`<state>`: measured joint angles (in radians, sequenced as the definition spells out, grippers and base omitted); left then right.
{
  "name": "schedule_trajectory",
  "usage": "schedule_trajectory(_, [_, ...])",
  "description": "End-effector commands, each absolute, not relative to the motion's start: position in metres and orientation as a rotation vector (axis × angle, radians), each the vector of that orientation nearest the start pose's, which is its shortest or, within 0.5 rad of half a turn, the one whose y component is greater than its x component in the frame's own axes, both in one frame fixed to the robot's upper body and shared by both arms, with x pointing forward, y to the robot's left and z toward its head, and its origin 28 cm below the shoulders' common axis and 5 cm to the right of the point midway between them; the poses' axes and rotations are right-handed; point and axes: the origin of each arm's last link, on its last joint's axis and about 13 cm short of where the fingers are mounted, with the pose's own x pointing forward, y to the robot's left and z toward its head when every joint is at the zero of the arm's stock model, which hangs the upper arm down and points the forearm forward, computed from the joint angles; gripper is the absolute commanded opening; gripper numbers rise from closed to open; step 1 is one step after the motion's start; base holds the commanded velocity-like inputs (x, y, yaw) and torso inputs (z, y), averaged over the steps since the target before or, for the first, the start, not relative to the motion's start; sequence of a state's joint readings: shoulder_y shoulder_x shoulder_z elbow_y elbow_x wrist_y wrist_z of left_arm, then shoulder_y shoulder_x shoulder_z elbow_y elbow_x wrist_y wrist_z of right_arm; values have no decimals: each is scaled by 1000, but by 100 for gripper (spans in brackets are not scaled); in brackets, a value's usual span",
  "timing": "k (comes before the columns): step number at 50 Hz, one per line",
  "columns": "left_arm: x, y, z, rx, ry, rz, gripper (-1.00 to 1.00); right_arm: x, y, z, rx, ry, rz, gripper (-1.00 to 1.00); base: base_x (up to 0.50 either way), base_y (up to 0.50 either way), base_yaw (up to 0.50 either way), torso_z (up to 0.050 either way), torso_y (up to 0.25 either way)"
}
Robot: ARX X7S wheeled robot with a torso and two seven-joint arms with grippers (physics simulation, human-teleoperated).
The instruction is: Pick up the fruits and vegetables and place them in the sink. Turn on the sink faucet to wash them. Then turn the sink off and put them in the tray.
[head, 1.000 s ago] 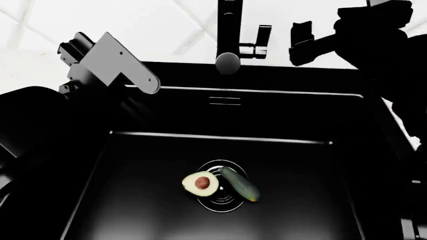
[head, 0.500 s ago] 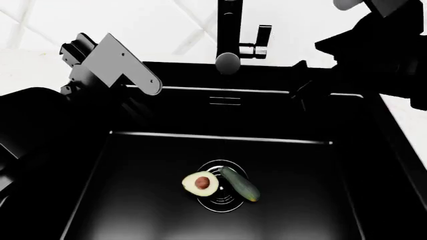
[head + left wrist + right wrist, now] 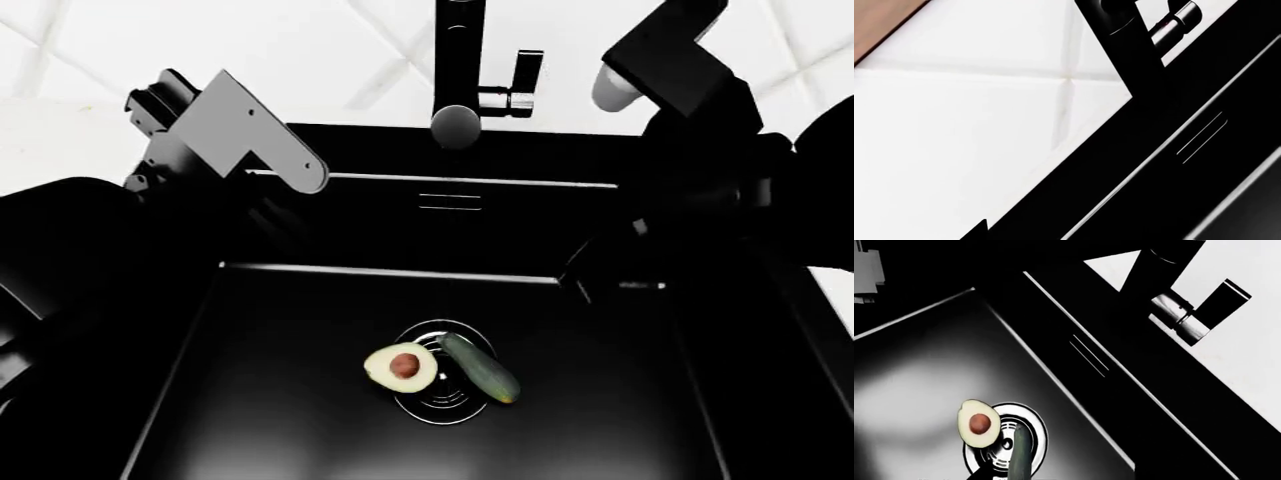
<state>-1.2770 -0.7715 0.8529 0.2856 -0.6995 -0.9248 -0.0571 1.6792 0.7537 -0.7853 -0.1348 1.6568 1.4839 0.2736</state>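
A halved avocado [image 3: 400,366] and a dark-green zucchini [image 3: 481,367] lie side by side on the round drain [image 3: 447,398] at the bottom of the black sink [image 3: 267,400]. The right wrist view shows the same avocado [image 3: 978,422] and zucchini [image 3: 1021,452]. The black faucet [image 3: 458,60] stands behind the basin, its lever handle [image 3: 526,75] on the right side. My right gripper [image 3: 590,266] is a dark shape low over the sink's right part, apart from the produce; its jaws do not show clearly. My left arm [image 3: 234,135] hovers at the sink's left rim. The tray is out of view.
The overflow slot [image 3: 451,201] sits in the sink's back wall below the nozzle [image 3: 455,127]. White counter [image 3: 80,140] surrounds the basin. An orange-brown wooden surface [image 3: 881,15] shows at one corner of the left wrist view.
My right arm has swung from beside the faucet handle down and left into the right side of the sink. The left arm, avocado and zucchini have stayed put.
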Motion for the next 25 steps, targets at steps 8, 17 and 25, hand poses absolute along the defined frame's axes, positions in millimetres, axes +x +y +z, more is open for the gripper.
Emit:
schedule_trajectory(8, [303,261,277,688,19,-357,100,281,-133,321,-481,547,679,100,0,0,0,0,0])
schedule_trajectory(17, [303,261,276,685,21,-358,100,298,-127,305,-476,585,686,100,0,0,0,0,0])
schedule_trajectory(25, [302,261,277,684,22,-356,100,308,-128,285,-453,634,670,100,0,0,0,0,0])
